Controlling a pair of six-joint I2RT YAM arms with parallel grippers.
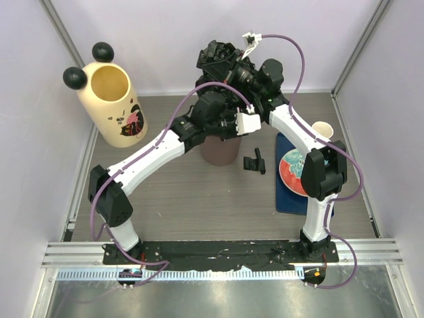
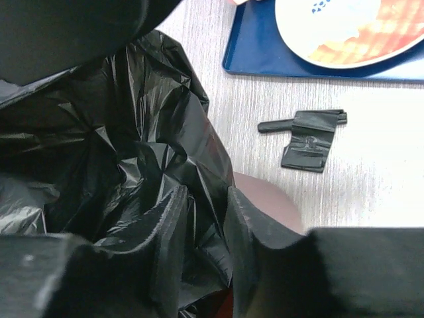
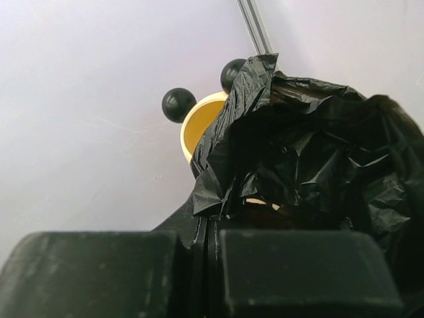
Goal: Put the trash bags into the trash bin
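Trash bag fills the left half of the left wrist view, crumpled over the brown bucket; the left fingers stand narrowly apart with a fold between them, and I cannot tell if they grip it. In the right wrist view the right fingers pinch the bag's edge, with the trash bin behind. From above, the left arm and right arm meet over the bucket; the bin stands far left by the wall, with bare surface between

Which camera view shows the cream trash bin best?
The top external view: the whole trash bin shows, with open mouth and both ears. The right wrist view shows only its rim and ears behind the trash bag. The left wrist view shows none of it.
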